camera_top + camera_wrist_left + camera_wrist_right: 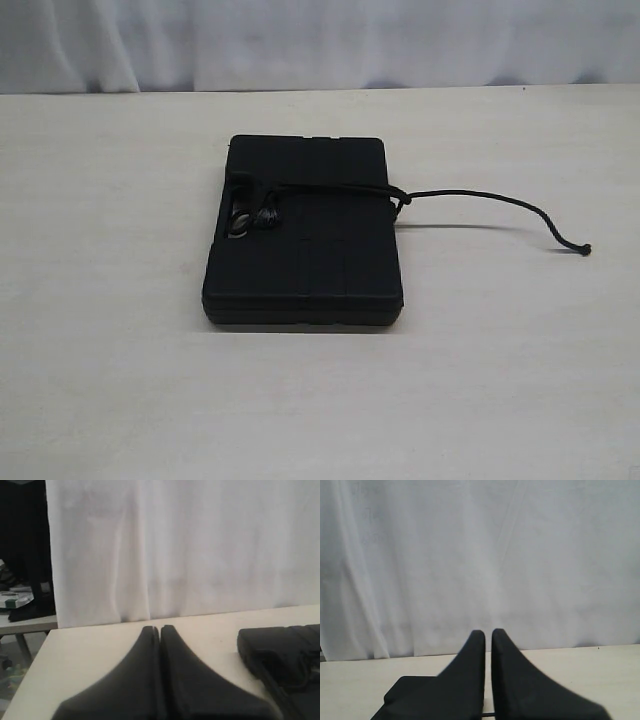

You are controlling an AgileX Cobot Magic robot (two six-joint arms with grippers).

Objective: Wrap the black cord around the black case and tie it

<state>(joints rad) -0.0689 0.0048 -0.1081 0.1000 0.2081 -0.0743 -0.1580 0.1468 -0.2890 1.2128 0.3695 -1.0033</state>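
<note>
Cord [480,194] crosswise over case [300,270], tail rightward

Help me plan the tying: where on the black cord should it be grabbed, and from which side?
Probably the free tail of the black cord, lying alone on the table right of the black case. Come down from above on that side, jaws across the strand: it arcs clear of the case, and its knobbed tip should resist slipping.
</note>
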